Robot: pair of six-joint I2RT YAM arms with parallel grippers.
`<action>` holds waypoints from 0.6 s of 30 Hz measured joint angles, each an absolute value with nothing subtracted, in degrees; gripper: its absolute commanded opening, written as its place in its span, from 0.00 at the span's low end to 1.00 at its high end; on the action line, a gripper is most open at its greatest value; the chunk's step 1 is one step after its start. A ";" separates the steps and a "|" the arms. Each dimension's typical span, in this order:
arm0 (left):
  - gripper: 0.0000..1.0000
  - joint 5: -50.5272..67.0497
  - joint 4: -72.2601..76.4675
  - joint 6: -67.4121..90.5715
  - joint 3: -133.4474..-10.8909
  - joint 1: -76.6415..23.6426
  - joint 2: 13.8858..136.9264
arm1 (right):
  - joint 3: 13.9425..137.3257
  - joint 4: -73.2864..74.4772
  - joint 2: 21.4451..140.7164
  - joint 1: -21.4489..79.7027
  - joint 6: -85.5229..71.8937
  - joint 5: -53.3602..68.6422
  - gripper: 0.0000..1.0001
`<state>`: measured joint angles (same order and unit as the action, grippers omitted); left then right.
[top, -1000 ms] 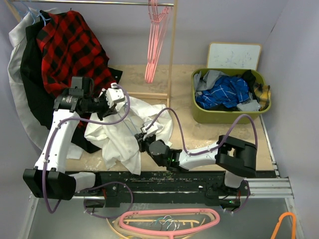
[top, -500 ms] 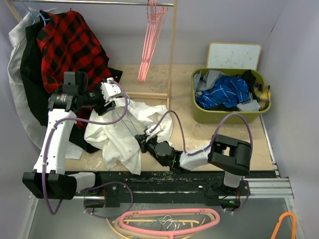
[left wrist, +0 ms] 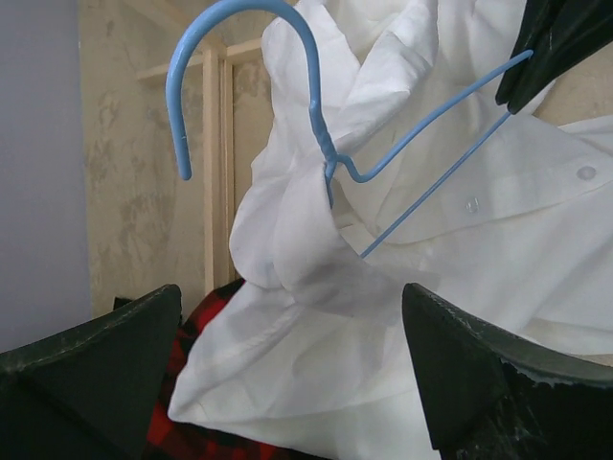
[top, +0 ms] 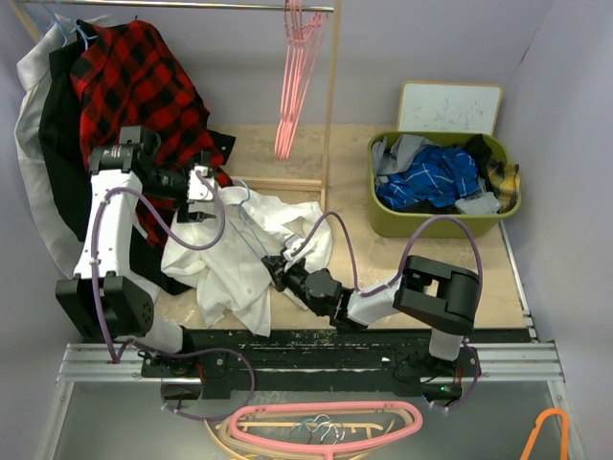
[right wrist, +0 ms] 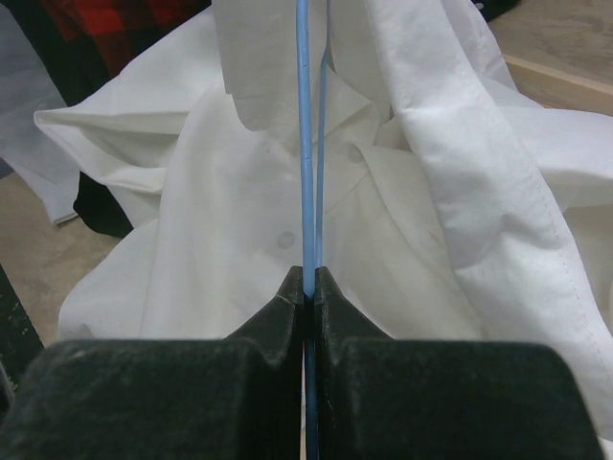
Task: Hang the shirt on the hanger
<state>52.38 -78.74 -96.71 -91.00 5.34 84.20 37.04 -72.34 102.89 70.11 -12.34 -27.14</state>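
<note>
The white shirt (top: 239, 259) lies crumpled on the table between the arms, with the light-blue hanger (left wrist: 330, 153) partly threaded into it. The hanger's hook (left wrist: 206, 34) sticks out free above the collar. My right gripper (right wrist: 308, 280) is shut on the hanger's lower wire (right wrist: 305, 144) and sits low at the shirt's right edge (top: 279, 272). My left gripper (left wrist: 290, 316) is open with nothing between its fingers. It hovers just left of the shirt's top (top: 203, 190), facing the hook. Part of the hanger's triangle is hidden in the cloth.
A red-and-black plaid shirt (top: 134, 86) and dark garments hang on the rack at the left. Pink hangers (top: 292, 86) hang from the rail beside a wooden post (top: 330, 115). A green basket (top: 383, 225) of clothes and a whiteboard (top: 450, 105) stand at the right.
My left gripper has gone from shut to wide open and drawn back left, away from the shirt's top. The right gripper has shifted slightly, still clamped on the hanger wire.
</note>
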 measured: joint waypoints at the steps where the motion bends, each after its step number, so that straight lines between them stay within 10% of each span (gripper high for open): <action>1: 1.00 52.95 -79.53 -99.00 -91.59 5.34 85.45 | 37.04 -72.44 102.89 70.11 -12.10 -26.92 0.00; 10: 0.97 50.78 -81.91 -111.15 -91.83 3.66 88.84 | 37.06 -72.58 102.89 69.84 -11.75 -25.74 0.00; 18: 0.76 48.18 -76.84 -112.07 -88.27 3.60 88.84 | 37.06 -72.55 102.89 69.32 -11.81 -24.43 0.00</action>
